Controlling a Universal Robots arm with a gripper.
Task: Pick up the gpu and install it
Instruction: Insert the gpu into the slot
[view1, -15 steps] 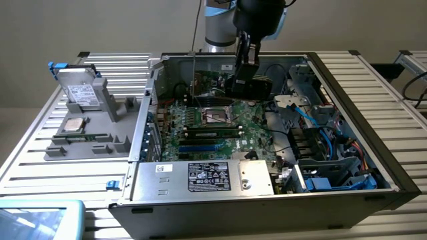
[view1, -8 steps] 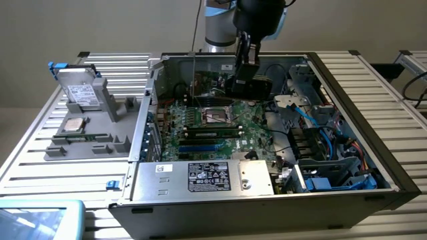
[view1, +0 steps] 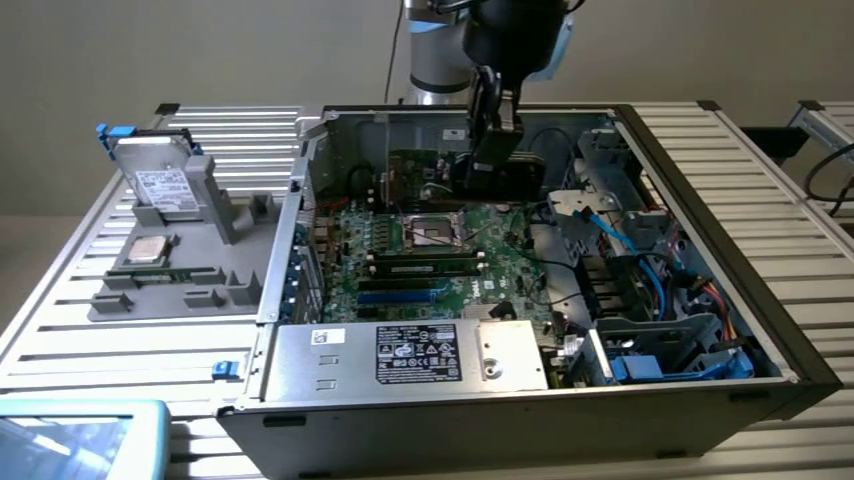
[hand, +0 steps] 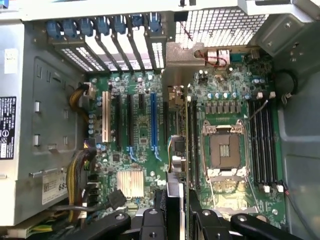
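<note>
The gripper (view1: 486, 140) is closed narrowly on the gpu (view1: 447, 172), its two black fingers (hand: 150, 222) pressing on opposite faces of the thin card, so the gap between them is no wider than the card. In the wrist view the gripper (hand: 176, 217) holds the gpu (hand: 176, 155) edge-on. The card runs beside the empty CPU socket (hand: 225, 150), between that socket and the single blue expansion slot (hand: 153, 120), and its silver end bracket points towards the slotted rear wall of the case. In the exterior view the card hangs on edge just beyond the CPU socket (view1: 434, 232), on the side nearer the far case wall. Whether its lower edge touches the motherboard (view1: 400, 225) cannot be told. The one arm (view1: 434, 60) comes down from above, behind the socket, with the wrist pointing straight down into the open computer case (view1: 707, 190). There is one gpu, one gripper and one white slot (hand: 105, 116). Well away from the socket, to the exterior view's left and outside the case, a grey holder (view1: 174, 295) carries one upright hard drive (view1: 163, 185) and one processor chip (view1: 147, 250).
</note>
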